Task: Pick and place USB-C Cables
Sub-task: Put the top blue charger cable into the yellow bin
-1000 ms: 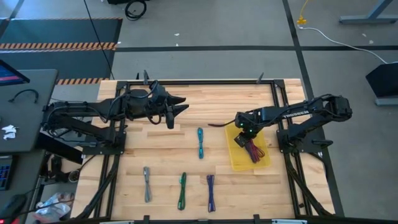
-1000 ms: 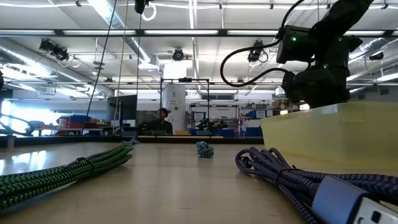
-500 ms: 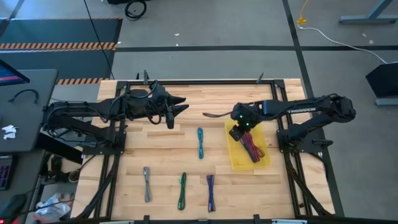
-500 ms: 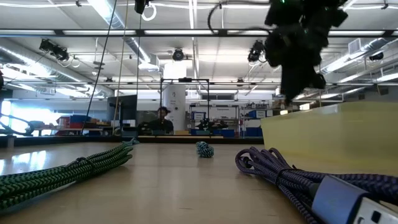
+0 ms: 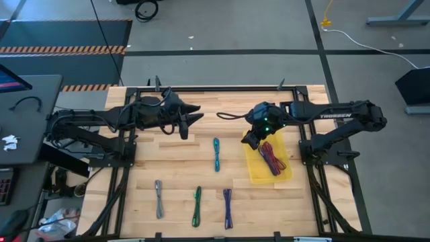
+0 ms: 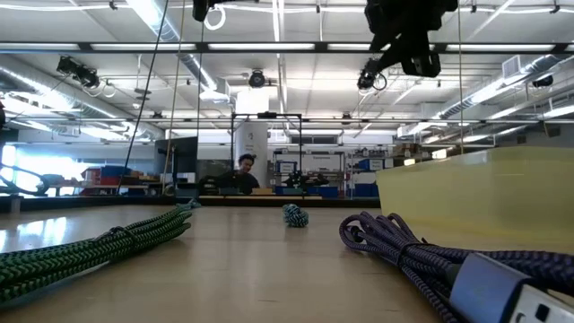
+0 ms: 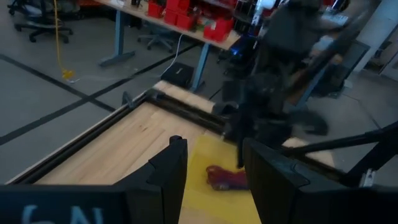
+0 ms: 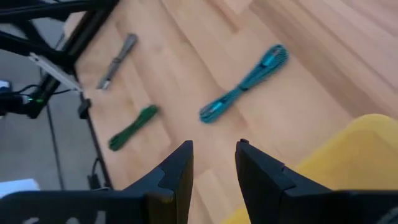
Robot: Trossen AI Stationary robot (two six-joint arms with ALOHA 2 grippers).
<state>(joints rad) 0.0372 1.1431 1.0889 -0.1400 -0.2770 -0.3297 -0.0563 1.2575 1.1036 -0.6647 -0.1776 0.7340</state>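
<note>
Fingers (image 8: 214, 168) parted above yellow tray (image 5: 259, 171)

We see the purple cable (image 6: 421, 260) cut off at the low view's edge, and the other arm (image 7: 280, 74) blurred in the left wrist view

A large industrial workshop: beyond the wooden table (image 6: 269, 269), exposed ceiling ducts (image 6: 170, 27), strip lights, workbenches, and red parts bins (image 7: 186, 15).

Teal cable (image 5: 216, 154) mid-frame; grey (image 5: 158, 199), green (image 5: 197, 206), purple (image 5: 228, 208) bundles lower; maroon bundles (image 5: 271, 158) piled right of centre.
</note>
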